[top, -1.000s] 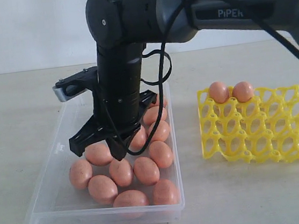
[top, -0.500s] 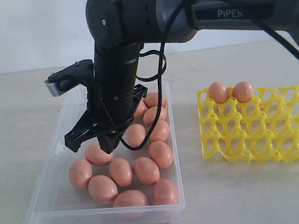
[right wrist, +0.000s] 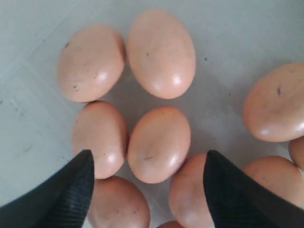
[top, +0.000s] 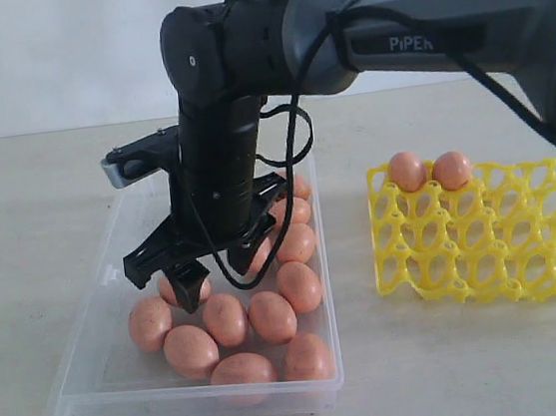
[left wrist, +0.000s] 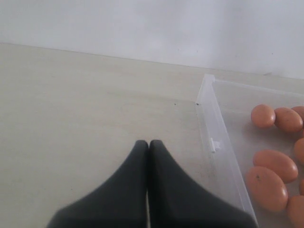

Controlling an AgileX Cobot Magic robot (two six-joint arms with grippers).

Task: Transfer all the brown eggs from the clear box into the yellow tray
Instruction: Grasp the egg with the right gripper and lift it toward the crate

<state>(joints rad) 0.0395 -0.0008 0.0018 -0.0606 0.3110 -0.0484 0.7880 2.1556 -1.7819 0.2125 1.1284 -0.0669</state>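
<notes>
Far left: left jaws pressed together, gripping nothing, hanging over bare desk [left wrist: 71,104] just outside the wall of the clear box [left wrist: 216,137]. No need for them in this step, by the look of it.

Next, on the left half of the desk [top: 18,217]: the clear box [top: 90,320], with most of the brown eggs [top: 225,319] bunched toward its near end and right wall, many touching. Low over that bunch: right jaws spread wide, empty, pointing down. From the wrist camera, two touching eggs side by side in the gap, one [right wrist: 159,144] near the middle and a neighbour [right wrist: 99,137] hard against one tip.

Judged as the approach to a pick. To do it well:
- Settle on the middle egg and shift sideways to leave the neighbour outside the gap.
- Lower slowly, avoiding any landing on a shell.
- Failing a clean seam between the pair, nudge them apart first or choose an egg at the edge of the bunch.
- Close gently across the narrow waist, just enough to lift.
- Rise straight up past the box rim before swinging right.

Far right: the yellow tray [top: 493,244], well apart from the box, with only two eggs [top: 406,170] seated side by side at its far left corner. Aim for the free cup next to them.
</notes>
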